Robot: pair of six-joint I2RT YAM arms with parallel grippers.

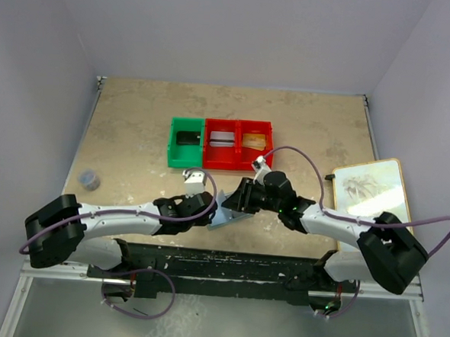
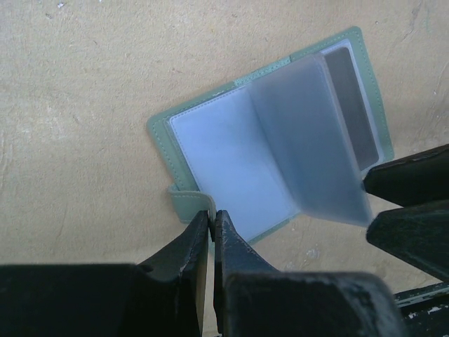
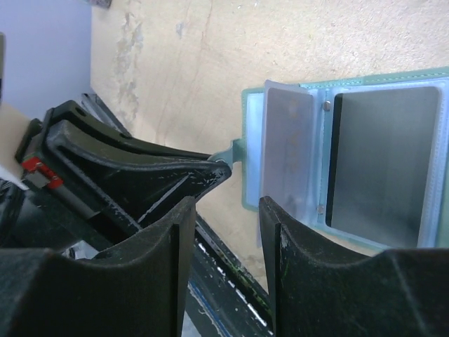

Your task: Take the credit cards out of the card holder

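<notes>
Small light blue-green bifold card holder (image 2: pixel 210 154) lies open and flat on the tan table (image 2: pixel 84 105), between both arms. Black left gripper (image 2: pixel 212 219) is clenched on its small snap tab (image 2: pixel 188 203), pinning it. Black right gripper (image 3: pixel 226 205) is spread and empty at the corner of the frosted plastic sleeve page (image 2: pixel 309 140). A dark rectangular card (image 3: pixel 382 165) sits in the panel away from the tab. The right arm is nearer to it. The holder's long axis runs from gripper to gripper.
</notes>
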